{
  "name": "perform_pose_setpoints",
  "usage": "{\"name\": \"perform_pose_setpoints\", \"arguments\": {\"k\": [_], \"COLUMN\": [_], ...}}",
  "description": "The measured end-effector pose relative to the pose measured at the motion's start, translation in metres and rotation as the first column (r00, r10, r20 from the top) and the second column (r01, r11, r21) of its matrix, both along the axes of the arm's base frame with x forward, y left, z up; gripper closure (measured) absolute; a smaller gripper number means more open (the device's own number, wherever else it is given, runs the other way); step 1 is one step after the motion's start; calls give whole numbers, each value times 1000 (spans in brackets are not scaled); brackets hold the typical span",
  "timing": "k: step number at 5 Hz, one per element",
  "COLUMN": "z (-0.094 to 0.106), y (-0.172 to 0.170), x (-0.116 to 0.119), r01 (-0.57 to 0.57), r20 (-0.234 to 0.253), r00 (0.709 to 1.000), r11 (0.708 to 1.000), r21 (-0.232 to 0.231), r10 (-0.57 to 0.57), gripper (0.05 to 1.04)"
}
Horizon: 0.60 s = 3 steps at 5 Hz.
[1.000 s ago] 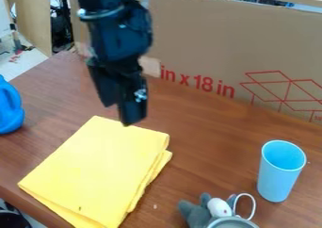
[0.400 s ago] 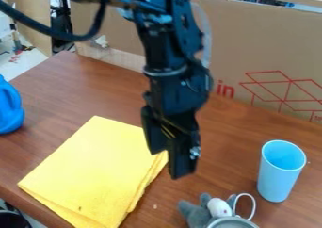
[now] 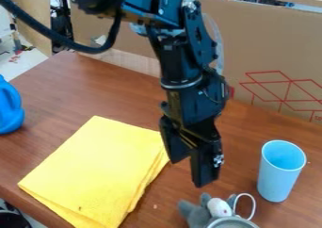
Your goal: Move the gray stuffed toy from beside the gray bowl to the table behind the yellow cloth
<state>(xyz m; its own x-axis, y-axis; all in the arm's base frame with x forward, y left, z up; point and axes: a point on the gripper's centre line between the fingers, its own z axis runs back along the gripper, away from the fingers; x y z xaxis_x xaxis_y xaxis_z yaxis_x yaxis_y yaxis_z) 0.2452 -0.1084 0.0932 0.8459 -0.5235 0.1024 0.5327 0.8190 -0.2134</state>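
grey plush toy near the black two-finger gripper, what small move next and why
I'd probably ease the gripper slightly toward the camera: it hangs empty, and in the picture its tips sit just above the toy, not over it.

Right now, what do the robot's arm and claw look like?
The arm is black and jointed, with a thick looping black cable, a pale tube behind and a shiny band lower down. The black claw has two blunt fingers, one with silvery metal.
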Motion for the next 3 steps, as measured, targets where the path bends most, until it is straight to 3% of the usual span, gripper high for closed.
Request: {"name": "perform_pose_setpoints", "arguments": {"k": [2,3], "z": [-11,-14], "y": [-6,-6], "x": [1,5], "r01": [-22,-56], "r20": [-53,-43], "r00": [998,998], "r11": [1000,998], "r21": [-19,-19], "r10": [21,55], "gripper": [83,83]}}
